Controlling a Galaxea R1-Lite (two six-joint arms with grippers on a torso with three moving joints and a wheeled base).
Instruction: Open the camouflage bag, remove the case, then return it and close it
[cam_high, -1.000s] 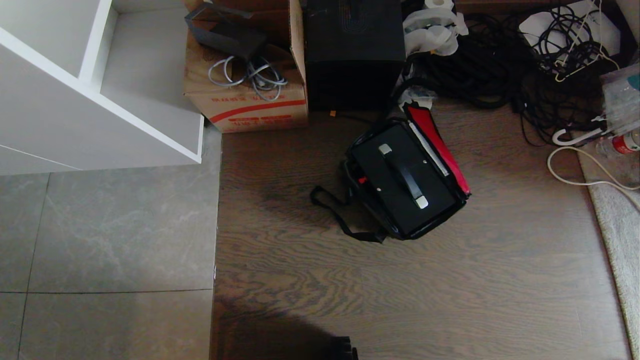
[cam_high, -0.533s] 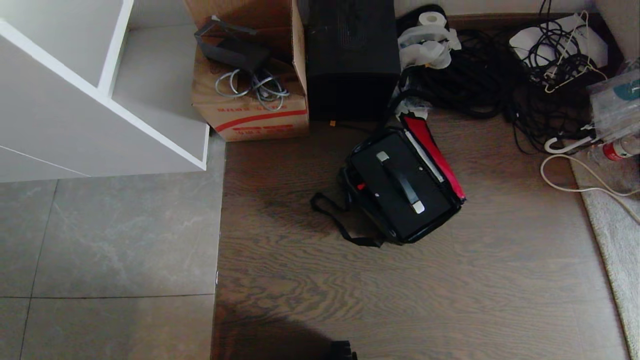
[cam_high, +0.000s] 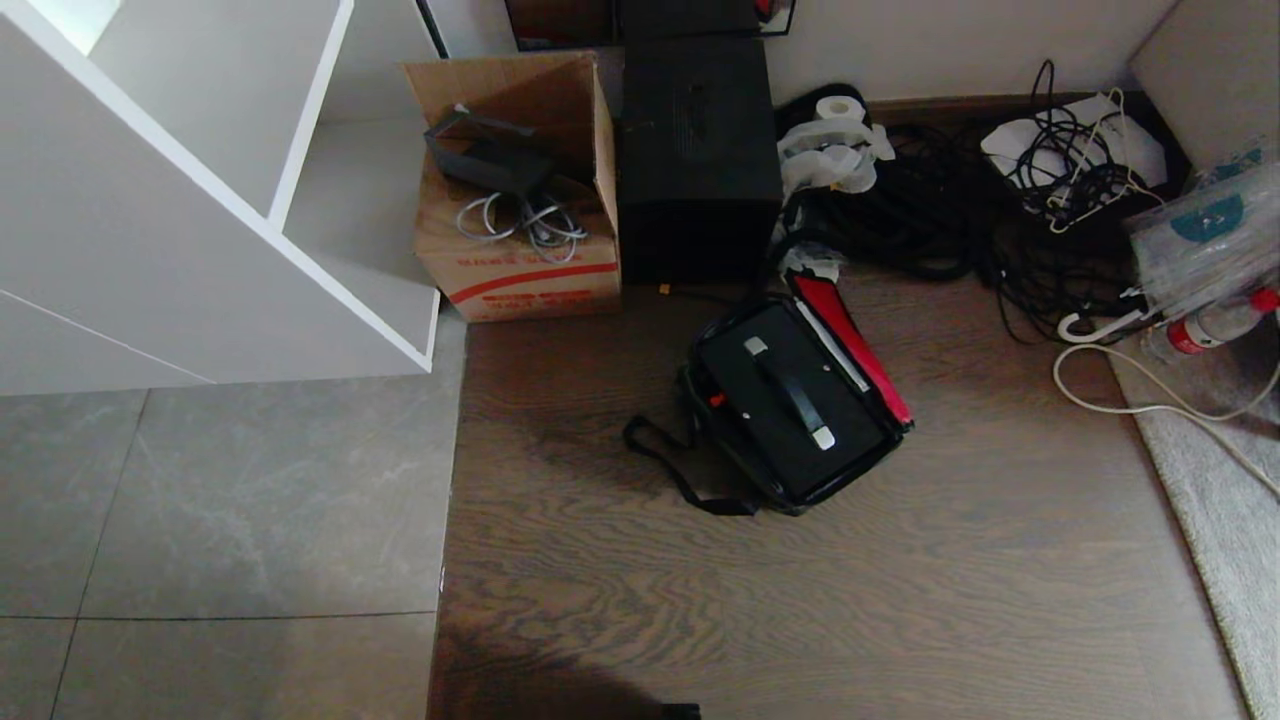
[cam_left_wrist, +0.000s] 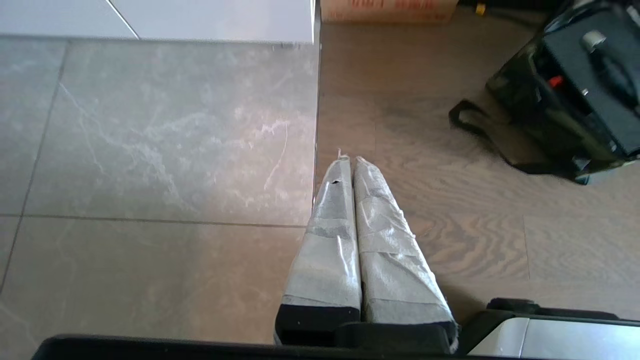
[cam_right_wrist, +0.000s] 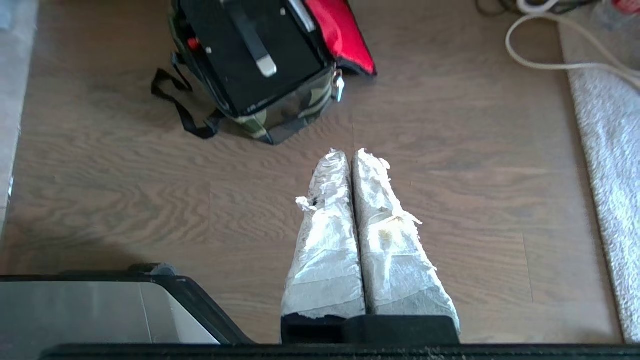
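Wood-grain flooring fills most of the head view, with grey tile at the lower left and a white shelf unit (cam_high: 200, 200) across the upper left. Just right of centre lies the camouflage bag (cam_high: 855, 465), its flap thrown back so the red lining shows along its upper-right side. The case (cam_high: 785, 410) sits inside it, handle bar up, long axis running from upper left to lower right of the frame. A black shoulder strap (cam_high: 665, 465) trails off the bag toward the lower left. Behind the bag, at the upper centre, stand a cardboard carton (cam_high: 520, 270) and a taller black box (cam_high: 695, 150), with tangled cables (cam_high: 1000, 200) at the upper right.

Neither arm reaches into the head view. In the left wrist view the left gripper (cam_left_wrist: 348, 159) has its 2 taped jaws pressed together on nothing, over the seam between tile and wood, with the bag off in the upper right corner. In the right wrist view the right gripper (cam_right_wrist: 350, 152) is likewise clenched empty, and the bag lies nearer, ahead in the upper left of centre.

Judging by that, the right arm looks the closer one, though depth is hard to read here. The flap stands open with the case seated, so either lifting it out or zipping up could come next.
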